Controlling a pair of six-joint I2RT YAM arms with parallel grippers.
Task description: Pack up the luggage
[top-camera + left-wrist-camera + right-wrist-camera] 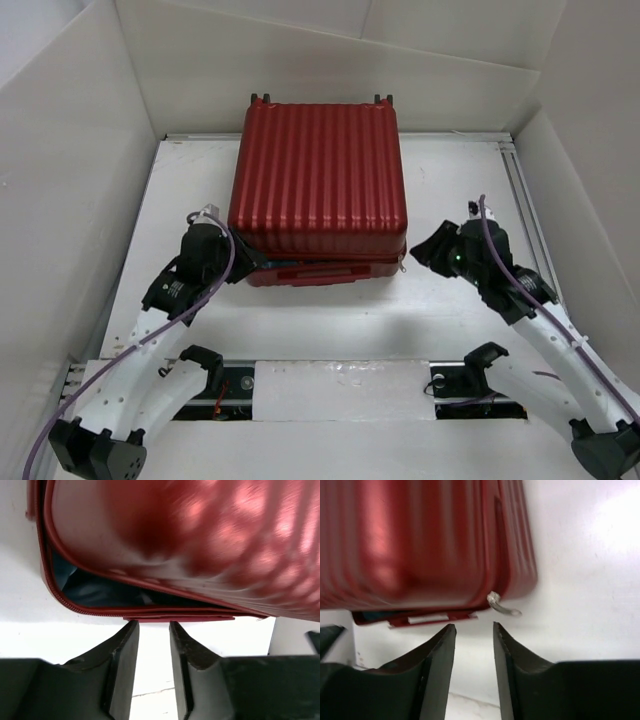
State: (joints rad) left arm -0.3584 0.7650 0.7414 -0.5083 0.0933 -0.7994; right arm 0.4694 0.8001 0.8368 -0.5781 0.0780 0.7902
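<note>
Top view bright and sharp under even overhead light, soft shadow on the counter (pixel 330 320) in front of the luggage (pixel 318 180); both wrist views blur its red shell at close range, pale glare patches across the ribs.

Luggage (pixel 200 540) gaping slightly, blue lining (pixel 95 587) showing; left claw (pixel 152 625) parted, empty.

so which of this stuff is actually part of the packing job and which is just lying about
Part of the job: the luggage, its zip pull, the left gripper, the right gripper (both open, holding nothing).

Just there: the table, the white walls around it.
</note>
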